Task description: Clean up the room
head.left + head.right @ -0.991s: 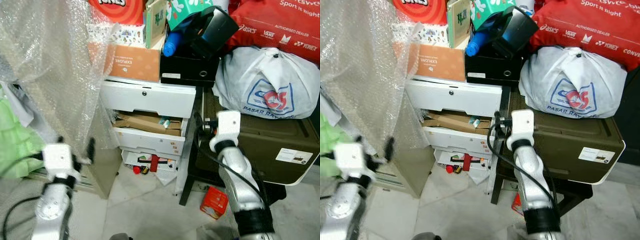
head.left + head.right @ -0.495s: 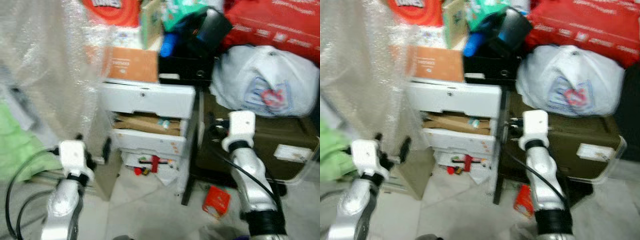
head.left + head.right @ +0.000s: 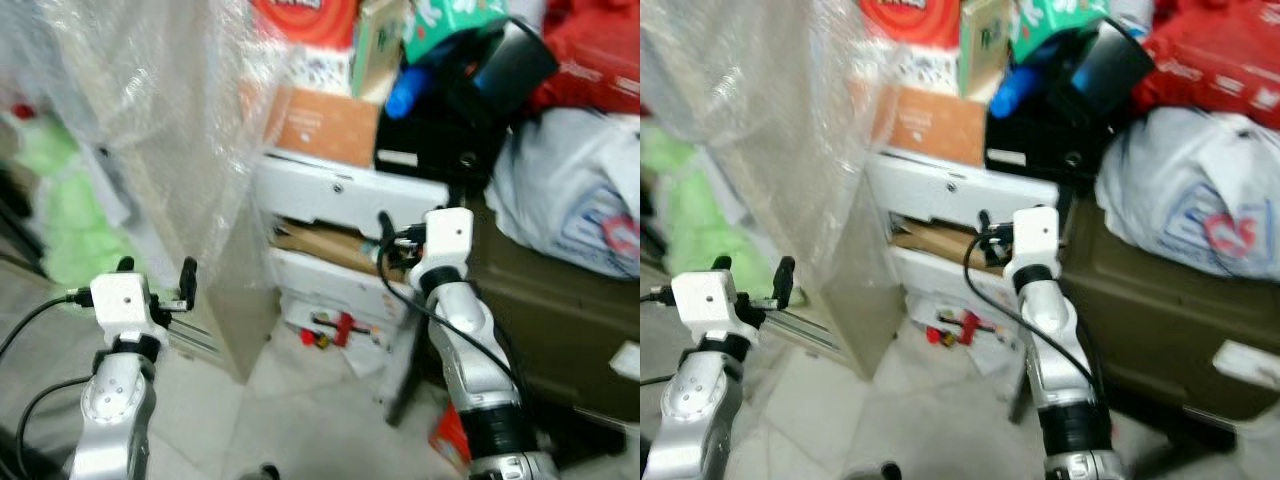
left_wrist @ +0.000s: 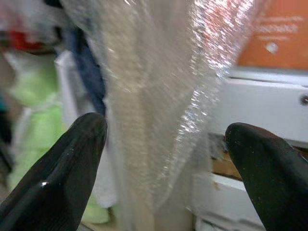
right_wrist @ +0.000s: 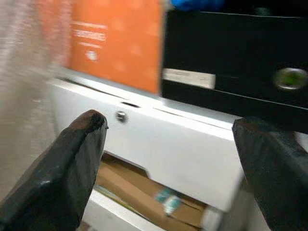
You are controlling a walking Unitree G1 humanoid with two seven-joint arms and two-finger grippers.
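A white drawer unit [image 3: 340, 190] stands ahead, its middle drawer pulled out with brown cardboard [image 3: 320, 243] inside. Small red items [image 3: 335, 330] lie on the floor under it. A big sheet of bubble wrap [image 3: 170, 130] hangs over a beige panel to its left. My left gripper [image 3: 157, 275] is raised low at the left, open and empty, facing the bubble wrap [image 4: 159, 72]. My right gripper [image 3: 385, 245] is held up just in front of the drawers, open and empty, pointing at the top drawer front [image 5: 159, 130].
On the unit sit an orange box [image 3: 325, 125], a black box [image 3: 430, 140] and piled packets. To the right a white plastic bag [image 3: 580, 200] rests on a dark crate [image 3: 560, 300]. Green fabric [image 3: 65, 215] lies at the left. A red box [image 3: 450, 445] is on the floor tiles.
The whole view has swung left, so the drawers and bags now sit further right. Both arms stay raised with their fingers open; nothing was taken hold of.
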